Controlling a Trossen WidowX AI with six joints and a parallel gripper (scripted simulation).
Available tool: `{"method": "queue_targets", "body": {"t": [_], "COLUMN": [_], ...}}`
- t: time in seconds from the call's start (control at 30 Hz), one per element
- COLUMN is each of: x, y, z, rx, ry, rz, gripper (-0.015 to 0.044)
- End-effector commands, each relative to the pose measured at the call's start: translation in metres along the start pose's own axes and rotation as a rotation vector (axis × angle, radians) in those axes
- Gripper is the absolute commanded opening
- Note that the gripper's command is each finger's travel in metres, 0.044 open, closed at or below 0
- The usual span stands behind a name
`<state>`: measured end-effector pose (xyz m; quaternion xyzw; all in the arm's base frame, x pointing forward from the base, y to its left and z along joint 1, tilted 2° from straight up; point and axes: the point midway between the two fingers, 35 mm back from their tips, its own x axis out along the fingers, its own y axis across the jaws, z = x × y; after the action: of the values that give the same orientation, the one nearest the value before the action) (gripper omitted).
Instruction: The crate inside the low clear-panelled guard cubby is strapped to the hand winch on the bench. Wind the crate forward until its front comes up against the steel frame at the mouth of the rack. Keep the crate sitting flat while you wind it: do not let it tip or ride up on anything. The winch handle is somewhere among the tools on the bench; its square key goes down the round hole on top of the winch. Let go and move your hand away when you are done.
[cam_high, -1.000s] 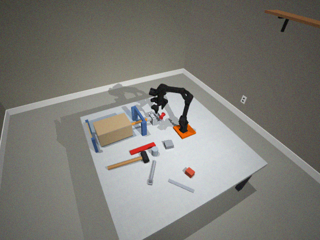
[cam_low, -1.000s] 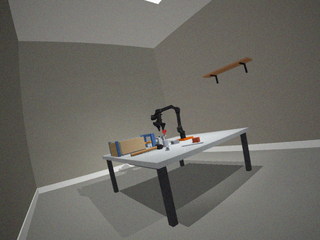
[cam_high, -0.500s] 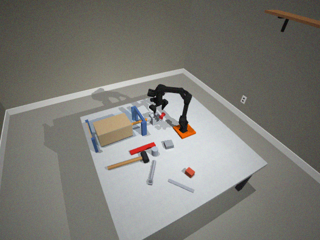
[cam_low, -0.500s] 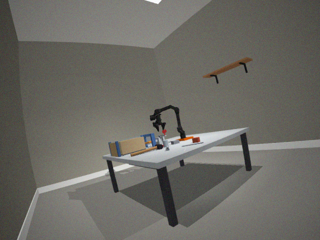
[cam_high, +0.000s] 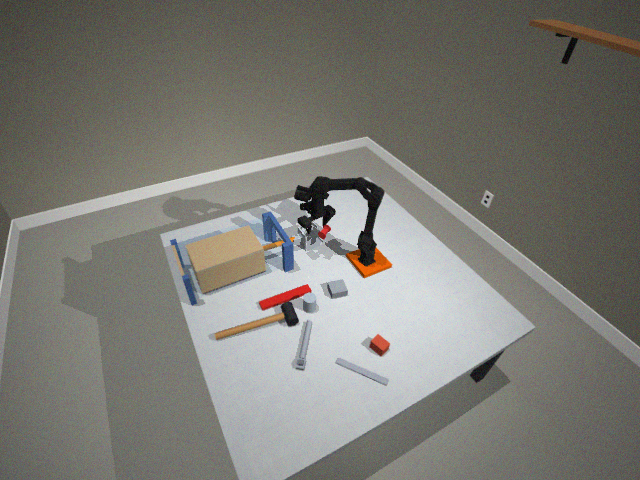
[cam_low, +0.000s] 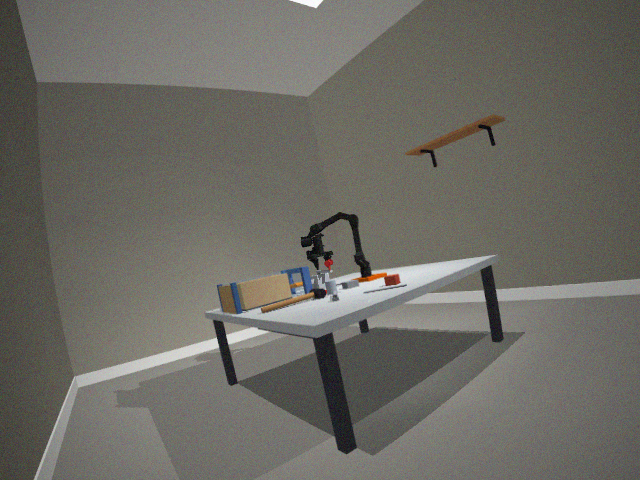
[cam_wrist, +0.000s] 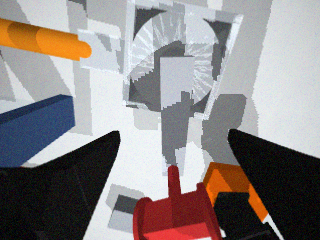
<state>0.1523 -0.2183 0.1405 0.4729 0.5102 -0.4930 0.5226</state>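
Observation:
The tan crate (cam_high: 227, 258) (cam_low: 266, 291) sits flat in the rack, its front short of the blue steel frame (cam_high: 287, 256) (cam_wrist: 45, 117). An orange strap (cam_high: 273, 245) (cam_wrist: 55, 44) runs from it toward the pale winch (cam_high: 310, 241) (cam_low: 321, 282) (cam_wrist: 202, 62). The winch handle's grey arm (cam_wrist: 175, 125) lies over the winch top; its red grip (cam_high: 324, 231) (cam_low: 328, 263) (cam_wrist: 175, 217) is at the arm's outer end. The key's seating is hidden. My gripper (cam_high: 316, 226) (cam_low: 322, 264) (cam_wrist: 173, 134) is open and empty, pointing down above the handle arm.
The orange base plate (cam_high: 382, 265) is right of the winch. A grey block (cam_high: 337, 288), a red bar (cam_high: 285, 297), a grey cylinder (cam_high: 309, 302), a mallet (cam_high: 250, 326), a wrench (cam_high: 305, 343), a flat bar (cam_high: 361, 371) and an orange-red block (cam_high: 379, 344) lie nearer the camera.

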Motion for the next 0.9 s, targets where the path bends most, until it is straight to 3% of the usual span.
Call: {"method": "queue_targets", "body": {"t": [0.0, 0.53, 0.87], "x": [0.012, 0.031, 0.026], "y": [-0.002, -0.002, -0.001], "z": [-0.001, -0.001, -0.001], "rx": [0.007, 0.007, 0.003], "ry": [0.004, 0.004, 0.002], "rz": [-0.007, -0.007, -0.002], "gripper": [0.044, 0.044, 0.0177]}}
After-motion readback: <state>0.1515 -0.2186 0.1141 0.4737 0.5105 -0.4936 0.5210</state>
